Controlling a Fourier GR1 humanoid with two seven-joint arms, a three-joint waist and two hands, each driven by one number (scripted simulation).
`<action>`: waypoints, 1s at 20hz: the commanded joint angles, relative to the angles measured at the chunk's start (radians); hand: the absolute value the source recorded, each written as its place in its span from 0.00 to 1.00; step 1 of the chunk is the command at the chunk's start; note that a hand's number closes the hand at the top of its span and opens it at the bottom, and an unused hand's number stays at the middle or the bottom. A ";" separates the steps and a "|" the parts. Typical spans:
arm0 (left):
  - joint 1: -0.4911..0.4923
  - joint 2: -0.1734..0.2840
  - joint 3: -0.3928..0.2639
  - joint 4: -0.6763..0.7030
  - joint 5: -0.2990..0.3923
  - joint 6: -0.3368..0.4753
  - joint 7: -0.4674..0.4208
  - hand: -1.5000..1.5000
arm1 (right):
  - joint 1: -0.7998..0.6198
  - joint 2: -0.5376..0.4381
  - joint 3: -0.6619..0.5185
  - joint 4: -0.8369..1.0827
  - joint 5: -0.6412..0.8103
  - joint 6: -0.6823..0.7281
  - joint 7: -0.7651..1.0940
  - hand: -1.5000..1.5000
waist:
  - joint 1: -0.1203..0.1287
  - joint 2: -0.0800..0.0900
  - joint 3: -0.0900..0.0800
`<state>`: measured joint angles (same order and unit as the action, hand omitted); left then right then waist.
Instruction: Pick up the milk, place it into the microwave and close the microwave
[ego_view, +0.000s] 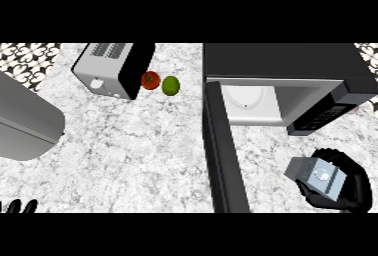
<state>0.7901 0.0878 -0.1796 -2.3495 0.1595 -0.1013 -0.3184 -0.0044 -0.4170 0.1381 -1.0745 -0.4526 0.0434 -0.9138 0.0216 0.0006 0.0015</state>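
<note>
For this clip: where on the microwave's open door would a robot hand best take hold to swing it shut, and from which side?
Best guess: the free end of the black microwave door, nearest the robot, pushed from its left face toward the white cavity. The door stands open, hinged at the oven's front left corner, so that end swings widest. The right robot hand is curled round the grey milk carton; the left robot hand is free.

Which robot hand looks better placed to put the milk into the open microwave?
Right: the right robot hand already curls round the milk near the microwave; only the left robot hand's fingertips show.
</note>
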 joint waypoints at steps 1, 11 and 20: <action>0.058 -0.003 -0.024 -0.072 -0.017 -0.002 -0.003 0.00 | -0.068 -0.028 0.003 0.079 0.001 0.161 -0.033 1.00 | 0.000 -0.001 0.000; 0.071 0.012 0.068 0.038 0.070 -0.066 -0.058 0.00 | -0.053 0.021 0.037 -0.239 0.057 0.030 0.186 1.00 | -0.014 -0.004 -0.002; 0.100 -0.005 0.058 -0.012 0.056 -0.075 -0.053 0.00 | -0.263 0.065 0.006 -0.091 0.176 -0.067 0.302 1.00 | -0.004 -0.001 -0.001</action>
<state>0.8575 0.0834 -0.1284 -2.3430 0.2096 -0.1545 -0.3547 -0.1902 -0.3826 0.1625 -1.2635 -0.3149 -0.0173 -0.6110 0.0122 -0.0015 -0.0005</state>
